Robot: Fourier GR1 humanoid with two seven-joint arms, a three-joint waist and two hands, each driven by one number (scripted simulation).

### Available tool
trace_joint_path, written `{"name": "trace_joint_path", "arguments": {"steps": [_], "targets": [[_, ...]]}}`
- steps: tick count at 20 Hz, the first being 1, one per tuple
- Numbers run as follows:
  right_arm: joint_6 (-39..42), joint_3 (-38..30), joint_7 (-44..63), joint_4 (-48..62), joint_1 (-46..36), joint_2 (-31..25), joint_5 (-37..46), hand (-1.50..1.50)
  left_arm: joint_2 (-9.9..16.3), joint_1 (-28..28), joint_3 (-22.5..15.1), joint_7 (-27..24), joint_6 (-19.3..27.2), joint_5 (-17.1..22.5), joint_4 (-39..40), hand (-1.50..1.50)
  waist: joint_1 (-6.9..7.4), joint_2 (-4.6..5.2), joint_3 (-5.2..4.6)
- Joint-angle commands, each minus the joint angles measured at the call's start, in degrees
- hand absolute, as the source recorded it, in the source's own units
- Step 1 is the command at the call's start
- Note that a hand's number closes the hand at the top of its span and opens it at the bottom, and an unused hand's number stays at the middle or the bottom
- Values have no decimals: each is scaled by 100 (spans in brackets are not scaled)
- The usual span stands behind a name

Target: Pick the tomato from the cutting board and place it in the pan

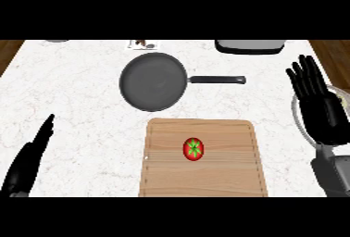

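A red round tomato with a green star-shaped calyx (193,149) is lying near the middle of a pale wooden rectangular cutting board (226,176), which is sitting on the near part of a white marbled surface (75,106). Just beyond the board's far edge, a round dark grey frying pan (153,81) is resting on the surface, its black straight handle (217,79) pointing right; the pan is holding nothing. The tomato and the pan are apart, with a strip of board and bare surface between them. The black right hand (318,104) is showing at the right edge, fingers straight and spread, pointing away, grasping nothing, well right of the board. The black left hand (31,159) is showing at the lower left, seen edge-on, fingers straight and extended towards the far side, released, well left of the board. A dark box-shaped appliance with a light top (249,46) is standing at the far edge, right of centre.
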Motion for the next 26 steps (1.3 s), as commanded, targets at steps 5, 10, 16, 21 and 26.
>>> {"name": "trace_joint_path", "arguments": {"steps": [5, 10, 16, 21, 26], "targets": [[2574, 2211, 196, 130, -770, 86, 179, 150, -549, -1136, 42, -453, -134, 382, -611, 0, 711, 113, 175], [3047, 2214, -1857, 1128, -1179, -90, 1384, -150, -1108, -1523, 134, -516, -102, 782, -406, 0, 300, 92, 213], [3160, 1624, -3684, 2178, -1892, -857, 2264, -150, -1146, -1772, 368, -695, -335, 932, 111, 0, 183, 35, 199], [3660, 1935, -3754, 2181, -2669, -1733, 2870, -150, -1162, -1718, 417, -811, -403, 901, 272, 0, 177, -1, 189], [3821, 2241, -2899, 2101, -3524, -1669, 3248, -150, -1355, -1635, 343, -787, -192, 712, 185, 0, 148, -44, 185]]}}
